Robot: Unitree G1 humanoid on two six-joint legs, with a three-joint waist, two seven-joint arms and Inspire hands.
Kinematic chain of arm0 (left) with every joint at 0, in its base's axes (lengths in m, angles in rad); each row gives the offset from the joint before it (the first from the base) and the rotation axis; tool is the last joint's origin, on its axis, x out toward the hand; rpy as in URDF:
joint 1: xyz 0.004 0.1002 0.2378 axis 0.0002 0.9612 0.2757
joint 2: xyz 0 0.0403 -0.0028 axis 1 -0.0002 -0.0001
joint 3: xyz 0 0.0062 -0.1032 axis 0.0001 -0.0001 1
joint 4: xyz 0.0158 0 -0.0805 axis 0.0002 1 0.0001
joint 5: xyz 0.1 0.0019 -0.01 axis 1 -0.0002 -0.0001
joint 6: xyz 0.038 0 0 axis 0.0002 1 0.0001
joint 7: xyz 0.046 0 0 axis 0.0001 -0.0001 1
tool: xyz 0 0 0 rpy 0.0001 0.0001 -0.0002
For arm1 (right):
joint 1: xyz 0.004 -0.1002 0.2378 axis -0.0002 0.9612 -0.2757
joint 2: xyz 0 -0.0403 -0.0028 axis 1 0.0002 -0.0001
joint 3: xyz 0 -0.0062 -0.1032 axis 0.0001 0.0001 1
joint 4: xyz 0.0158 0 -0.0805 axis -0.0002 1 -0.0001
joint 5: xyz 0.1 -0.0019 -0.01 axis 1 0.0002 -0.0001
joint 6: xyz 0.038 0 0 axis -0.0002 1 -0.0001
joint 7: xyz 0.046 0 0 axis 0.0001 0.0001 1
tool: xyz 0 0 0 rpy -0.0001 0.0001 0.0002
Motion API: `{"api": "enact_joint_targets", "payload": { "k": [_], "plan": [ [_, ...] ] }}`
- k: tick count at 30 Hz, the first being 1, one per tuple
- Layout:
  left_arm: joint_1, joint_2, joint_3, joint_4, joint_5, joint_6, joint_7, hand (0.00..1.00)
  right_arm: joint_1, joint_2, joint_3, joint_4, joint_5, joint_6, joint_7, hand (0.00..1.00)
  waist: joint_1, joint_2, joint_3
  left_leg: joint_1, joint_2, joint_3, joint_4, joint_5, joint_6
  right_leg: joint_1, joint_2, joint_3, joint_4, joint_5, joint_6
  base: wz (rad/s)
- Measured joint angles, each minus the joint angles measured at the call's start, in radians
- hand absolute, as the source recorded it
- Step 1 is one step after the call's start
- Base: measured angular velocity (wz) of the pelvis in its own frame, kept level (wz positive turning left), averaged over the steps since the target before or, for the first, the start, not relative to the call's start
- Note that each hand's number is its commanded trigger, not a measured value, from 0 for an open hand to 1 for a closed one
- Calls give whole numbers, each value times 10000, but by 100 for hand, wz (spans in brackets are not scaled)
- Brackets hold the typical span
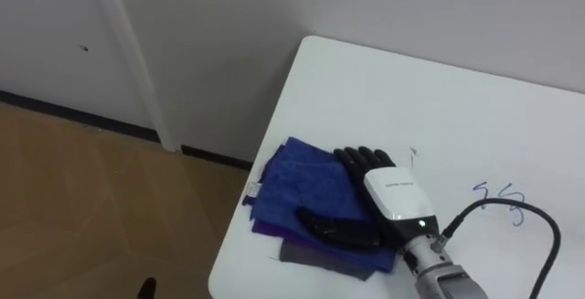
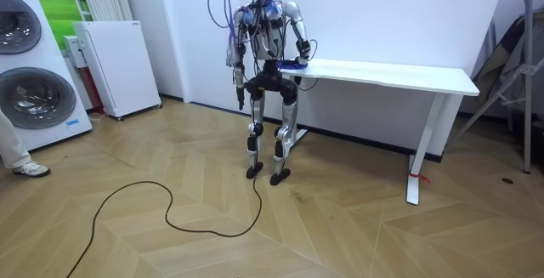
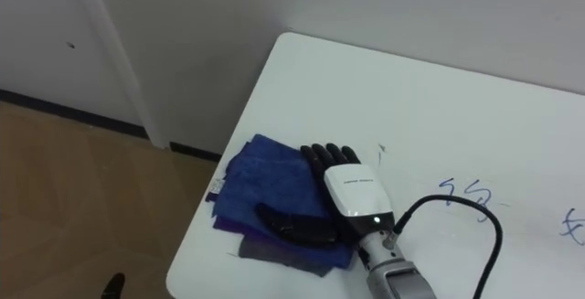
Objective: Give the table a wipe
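The robot stands at the left end of a white table (image 1: 411, 98), facing a pale wall; its right hand (image 1: 395, 197) rests on a blue cloth (image 1: 297, 185) at the table's near left corner; the fingers (image 1: 361, 160) reach straight past the cloth's right edge, over the bare table top, pointing toward the far side, and the thumb (image 1: 334, 228) spreads out to the left across the cloth's near part; the hand is open wide and grips nothing. The cloth lies in rumpled layers, bright blue on top with a purple layer and a grey edge showing at its near side; its left edge reaches the table's left edge. Blue pen scribbles (image 1: 501, 198) mark the table top just right of the hand, apart from the cloth; wooden floor (image 1: 82, 208) lies to the left below the table. In the room view the left hand (image 2: 240, 101) hangs low at the robot's side, well apart from the table, too small to tell its state.
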Motion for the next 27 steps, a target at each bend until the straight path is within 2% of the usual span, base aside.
{"api": "enact_joint_targets", "payload": {
  "k": [8,13,18,27],
  "plan": [
    [18,25,6,55,-11,1,-199,0,94,4,-104,139,-698,-45,-444,0,-35,-19,-6,-1,-16,6,6,11,18,97,44,-29,-290,35,20,6],
    [8,21,3,232,-30,-134,-195,0,151,6,-223,115,-1263,-377,-1006,0,-123,-10,0,18,-18,90,-20,11,17,155,64,44,-293,38,22,-3],
    [-9,14,-2,283,-47,-164,-160,0,239,5,-288,92,-1534,-522,-1443,0,-134,33,28,25,-17,91,-42,11,17,151,54,90,-301,38,23,0],
    [-9,9,-45,283,-225,-164,-155,0,241,-11,-387,-347,-1600,-574,-1774,0,-136,37,20,21,-16,112,-41,11,17,132,49,105,-283,39,22,0]
  ]
}}
